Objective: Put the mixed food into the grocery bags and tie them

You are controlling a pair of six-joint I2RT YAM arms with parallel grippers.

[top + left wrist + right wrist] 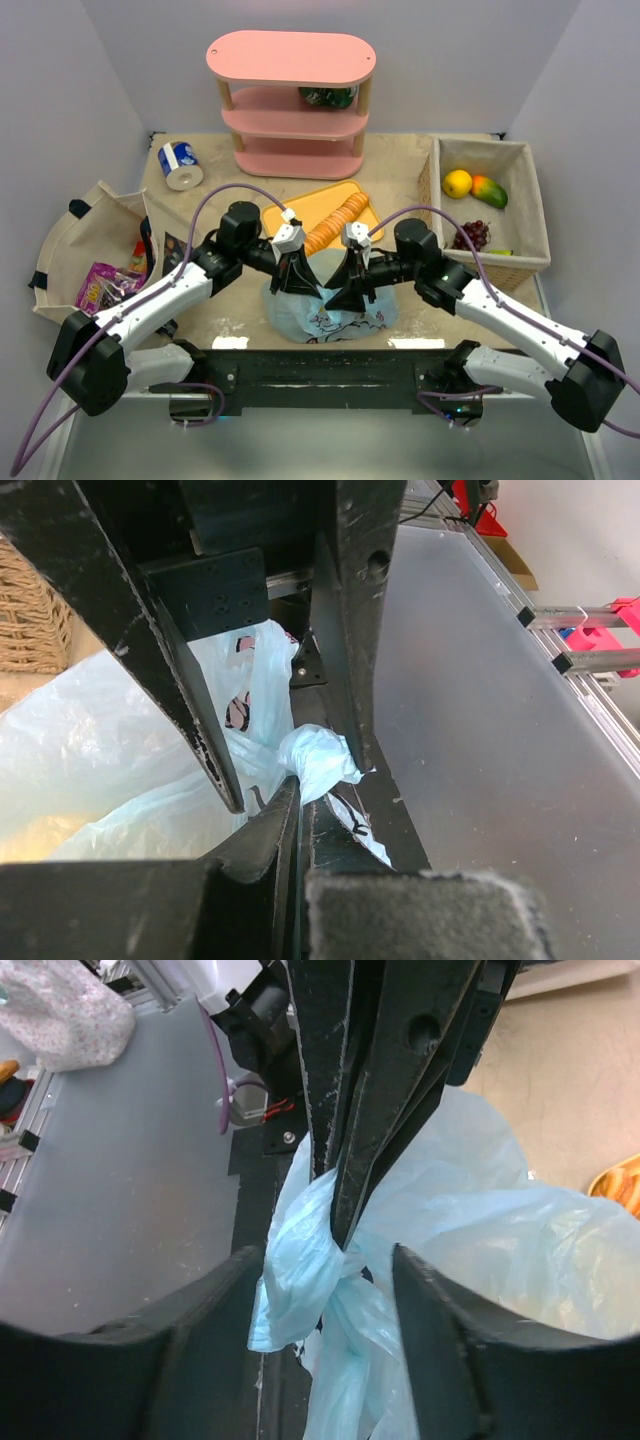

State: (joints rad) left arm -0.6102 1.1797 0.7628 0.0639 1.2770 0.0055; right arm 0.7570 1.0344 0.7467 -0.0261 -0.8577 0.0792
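A light-blue grocery bag (330, 318) with cartoon prints lies at the table's near edge between both arms. My left gripper (296, 285) is shut on a twisted strand of the bag's plastic (318, 760), which bunches out just past its tips (338, 1230). My right gripper (325, 1260) faces it and stands open, with the bunched handle (300, 1260) hanging between its fingers (450, 1340) and a gap on each side. Of the mixed food, a purple snack packet (97, 285) lies far left, and yellow fruit (457, 183) and grapes (472, 235) far right.
A cloth tote (75, 235) at the left holds the packets. The lined wicker basket (530, 215) at the right holds the fruit. A sliced loaf (335, 225) on an orange board lies behind the grippers. A can (181, 165) and a pink shelf (290, 100) stand at the back.
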